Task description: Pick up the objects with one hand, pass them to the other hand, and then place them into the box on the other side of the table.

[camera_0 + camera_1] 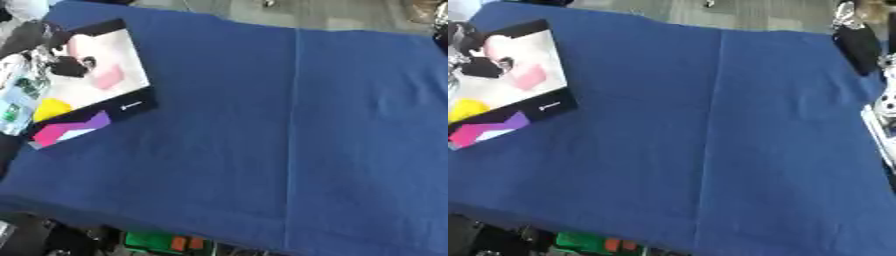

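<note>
A shallow box (131,60) with a white floor and a black rim lies at the table's far left. On its floor are a pink object (107,78) and a yellow object (51,107). My left hand (70,66) shows as a dark shape over the box floor, just left of the pink object. Its silver forearm (17,85) comes in from the left edge. A black part of my right arm or hand (856,42) hangs at the far right edge, above the cloth, away from the box.
A blue cloth (262,140) covers the table, with a seam running front to back. The box's flap (74,127) with pink, purple and white shapes lies toward me. Green and orange items (166,242) sit below the front edge.
</note>
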{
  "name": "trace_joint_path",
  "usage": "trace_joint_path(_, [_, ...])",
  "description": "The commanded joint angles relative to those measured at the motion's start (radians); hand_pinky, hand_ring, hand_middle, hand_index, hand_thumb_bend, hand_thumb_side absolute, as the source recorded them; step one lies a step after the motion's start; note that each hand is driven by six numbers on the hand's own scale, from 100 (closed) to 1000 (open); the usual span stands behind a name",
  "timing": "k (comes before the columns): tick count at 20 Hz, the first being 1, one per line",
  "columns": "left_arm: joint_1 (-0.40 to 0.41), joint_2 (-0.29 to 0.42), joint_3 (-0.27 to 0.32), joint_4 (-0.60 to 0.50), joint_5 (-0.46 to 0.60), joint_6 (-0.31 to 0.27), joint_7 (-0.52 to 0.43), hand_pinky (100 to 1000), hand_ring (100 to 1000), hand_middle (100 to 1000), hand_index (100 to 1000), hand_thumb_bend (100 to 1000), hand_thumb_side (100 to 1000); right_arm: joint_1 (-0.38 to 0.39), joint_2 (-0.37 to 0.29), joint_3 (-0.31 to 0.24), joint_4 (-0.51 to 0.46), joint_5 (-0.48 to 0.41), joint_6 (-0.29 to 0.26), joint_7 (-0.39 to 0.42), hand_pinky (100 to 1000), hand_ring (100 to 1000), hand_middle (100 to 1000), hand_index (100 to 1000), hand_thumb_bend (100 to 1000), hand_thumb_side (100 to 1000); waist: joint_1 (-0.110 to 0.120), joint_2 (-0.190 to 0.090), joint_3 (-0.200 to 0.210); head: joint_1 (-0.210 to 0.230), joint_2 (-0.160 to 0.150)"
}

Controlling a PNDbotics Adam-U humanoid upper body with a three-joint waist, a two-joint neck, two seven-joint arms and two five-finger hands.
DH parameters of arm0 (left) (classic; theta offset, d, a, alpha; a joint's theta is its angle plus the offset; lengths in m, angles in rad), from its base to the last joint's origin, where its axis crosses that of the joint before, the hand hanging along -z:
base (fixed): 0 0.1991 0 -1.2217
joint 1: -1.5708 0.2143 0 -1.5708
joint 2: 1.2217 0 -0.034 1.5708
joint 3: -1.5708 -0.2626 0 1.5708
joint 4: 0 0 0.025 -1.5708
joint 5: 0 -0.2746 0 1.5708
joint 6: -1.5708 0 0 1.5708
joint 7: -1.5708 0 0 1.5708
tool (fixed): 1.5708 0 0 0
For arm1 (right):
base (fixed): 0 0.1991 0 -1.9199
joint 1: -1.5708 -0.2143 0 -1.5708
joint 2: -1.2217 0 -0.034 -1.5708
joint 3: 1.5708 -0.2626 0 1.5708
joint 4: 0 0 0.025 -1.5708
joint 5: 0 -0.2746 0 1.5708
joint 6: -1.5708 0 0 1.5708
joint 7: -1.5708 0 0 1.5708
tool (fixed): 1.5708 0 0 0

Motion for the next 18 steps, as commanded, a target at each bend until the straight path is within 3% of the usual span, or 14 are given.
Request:
trace_joint_path(1, [-0.011,0.030,0.021,-0.009,-0.016,0.010,0.017,771,725,722,831,737,564,-0.009,-0.034,-0.017,-0.026,-0.007,-0.002,-0.010,807,836,828,802,100,603,-0.009,-0.004,0.000,-0.005,0.006])
trace_joint_path(3, [-0.007,0.036,0.024,-0.016,-0.022,0.021,0.024,781,738,736,845,801,620,-0.008,-0.036,-0.020,-0.028,-0.009,-0.003,-0.015,806,835,827,802,100,602,-0.008,-0.003,0.001,-0.006,0.006])
trace_joint_path(5, [0.000,0.044,0.028,-0.025,-0.025,0.030,0.023,783,740,739,850,834,617,-0.007,-0.038,-0.024,-0.031,-0.011,-0.004,-0.021,806,834,827,801,100,603,-0.007,-0.003,0.001,-0.007,0.006])
trace_joint_path(10, [0.007,0.050,0.033,-0.040,-0.030,0.039,0.017,783,740,739,850,839,616,-0.005,-0.040,-0.027,-0.033,-0.016,-0.005,-0.028,806,834,827,801,100,603,-0.006,-0.002,0.000,-0.007,0.006])
trace_joint_path(12, [0.008,0.055,0.045,-0.063,-0.023,0.032,0.029,772,723,727,842,735,575,-0.004,-0.044,-0.032,-0.038,-0.015,-0.006,-0.032,806,833,827,801,100,595,-0.006,-0.003,-0.001,-0.013,0.006])
trace_joint_path(13, [0.013,0.057,0.051,-0.084,-0.014,0.031,0.037,764,710,721,834,624,624,-0.003,-0.047,-0.034,-0.040,-0.015,-0.006,-0.034,806,833,827,800,100,596,-0.006,-0.003,-0.002,-0.014,0.006])
trace_joint_path(14, [0.017,0.059,0.057,-0.107,-0.004,0.031,0.046,762,705,716,833,596,567,-0.002,-0.050,-0.036,-0.043,-0.013,-0.005,-0.034,806,834,827,801,100,572,-0.005,-0.003,-0.002,-0.016,0.006])
trace_joint_path(18, [0.025,0.049,0.076,-0.211,0.053,0.009,0.103,731,629,675,796,457,573,0.001,-0.054,-0.052,-0.056,-0.010,0.000,-0.046,801,829,815,789,100,573,-0.005,0.001,-0.006,-0.033,0.006])
